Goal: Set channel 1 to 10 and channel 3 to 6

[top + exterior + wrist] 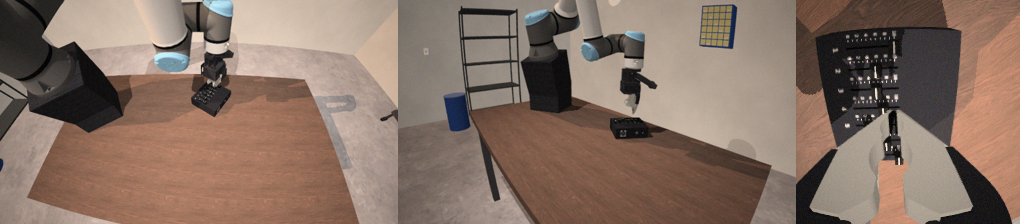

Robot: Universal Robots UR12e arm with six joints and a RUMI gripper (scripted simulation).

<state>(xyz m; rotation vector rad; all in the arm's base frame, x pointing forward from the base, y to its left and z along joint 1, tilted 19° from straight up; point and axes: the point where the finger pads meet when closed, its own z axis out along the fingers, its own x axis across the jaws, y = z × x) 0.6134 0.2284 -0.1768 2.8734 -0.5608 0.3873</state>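
Note:
The lighting desk [211, 98] is a small black box on the far part of the wooden table, also in the exterior view [629, 127] and the wrist view [886, 80]. Its top carries several fader rows with light tick marks and small caps; I cannot read which channel is which. My gripper [213, 82] hangs over the desk's rear edge, a clear gap above it in the exterior view [633, 109]. In the wrist view the fingers [892, 117] are shut, empty, with their tips over the nearest fader row.
The arm's black pedestal [74, 88] stands on the table's far left corner. A metal shelf rack [489, 59] and a blue barrel [456, 111] stand on the floor beyond the table. A blue and yellow grid panel [718, 26] hangs on the wall.

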